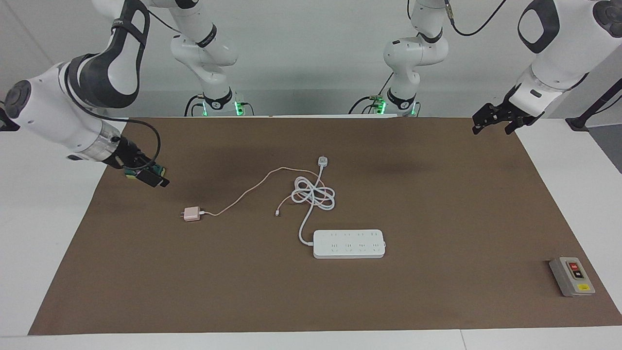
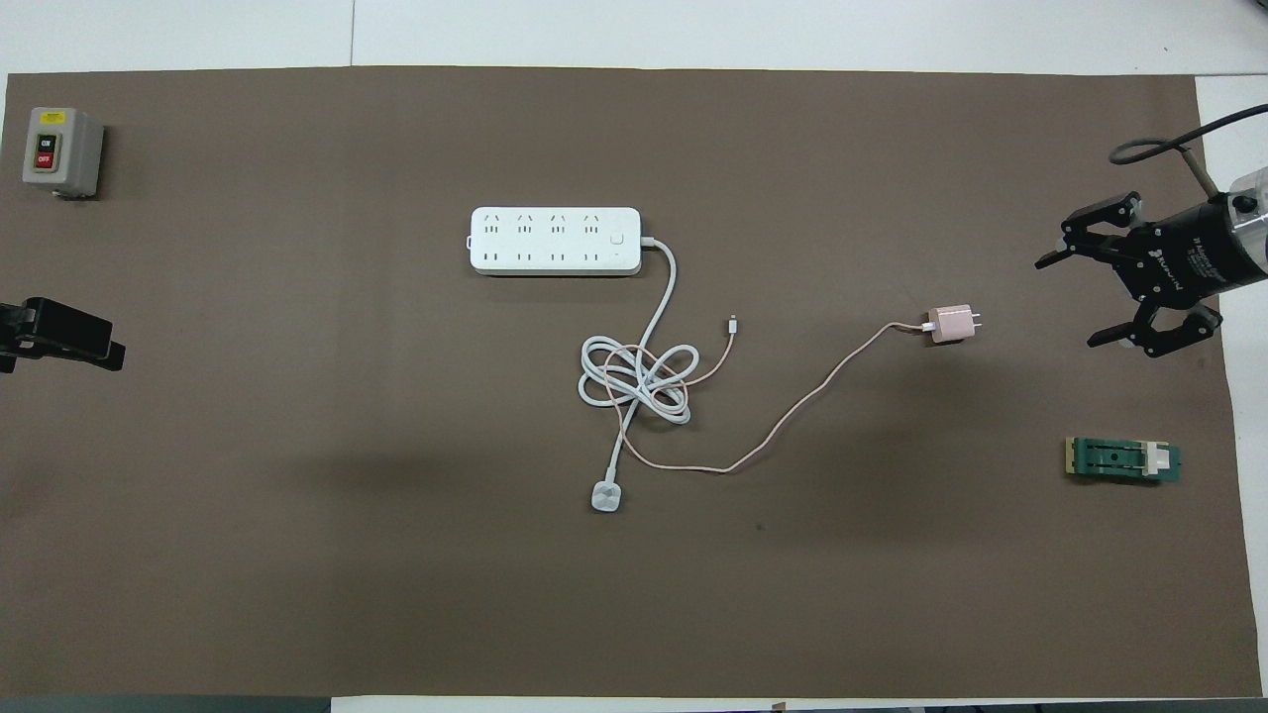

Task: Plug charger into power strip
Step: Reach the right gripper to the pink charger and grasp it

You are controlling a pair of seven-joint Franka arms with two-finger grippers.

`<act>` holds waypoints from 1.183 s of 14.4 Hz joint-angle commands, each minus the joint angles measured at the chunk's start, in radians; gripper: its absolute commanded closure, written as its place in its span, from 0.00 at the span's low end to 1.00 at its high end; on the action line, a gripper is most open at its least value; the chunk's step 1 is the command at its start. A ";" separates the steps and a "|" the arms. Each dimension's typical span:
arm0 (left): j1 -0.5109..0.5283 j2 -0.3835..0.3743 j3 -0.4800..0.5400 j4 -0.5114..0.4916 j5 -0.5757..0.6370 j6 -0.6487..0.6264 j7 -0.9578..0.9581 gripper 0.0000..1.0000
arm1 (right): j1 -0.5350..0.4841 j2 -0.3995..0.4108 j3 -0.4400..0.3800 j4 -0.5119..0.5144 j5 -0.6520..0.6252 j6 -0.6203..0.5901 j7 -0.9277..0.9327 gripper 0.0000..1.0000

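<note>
Brown mat [image 2: 396, 555] covering the white tabletop [image 1: 39, 218]. Grey switch box [image 2: 61, 151] with a red and black switch lies on the mat's corner farthest from the robots; green-and-yellow block [image 2: 1122, 460] lies near the mat's other end.

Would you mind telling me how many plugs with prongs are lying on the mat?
2. The charger lies toward the right arm's end. The white round-headed plug lies nearer the robots than the coiled cord. None seems hidden.

White bench [image 2: 693, 30] under a brown mat [image 2: 297, 555]

On the mat: power strip [image 2: 555, 241], its coiled cord [image 2: 634, 381], pink charger [image 2: 952, 323], grey button box [image 2: 59, 151], and what may be a green clip [image 2: 1122, 459].
</note>
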State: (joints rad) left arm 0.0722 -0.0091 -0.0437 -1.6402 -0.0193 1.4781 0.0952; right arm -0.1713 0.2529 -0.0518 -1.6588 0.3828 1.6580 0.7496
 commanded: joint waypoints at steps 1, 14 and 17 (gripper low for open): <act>0.006 0.001 0.001 0.014 -0.010 -0.013 -0.003 0.00 | -0.045 0.064 0.007 -0.001 0.105 0.019 0.063 0.00; 0.012 0.031 0.010 0.073 -0.047 0.005 -0.031 0.00 | -0.071 0.261 -0.005 -0.032 0.367 0.022 0.128 0.00; 0.011 0.046 0.010 0.074 -0.048 0.007 -0.055 0.00 | -0.071 0.273 -0.006 -0.059 0.387 0.034 0.090 0.00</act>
State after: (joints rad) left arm 0.0743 0.0070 -0.0316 -1.5971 -0.0497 1.4939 0.0673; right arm -0.2299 0.5224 -0.0651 -1.6874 0.7294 1.6739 0.8729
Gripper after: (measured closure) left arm 0.000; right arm 0.000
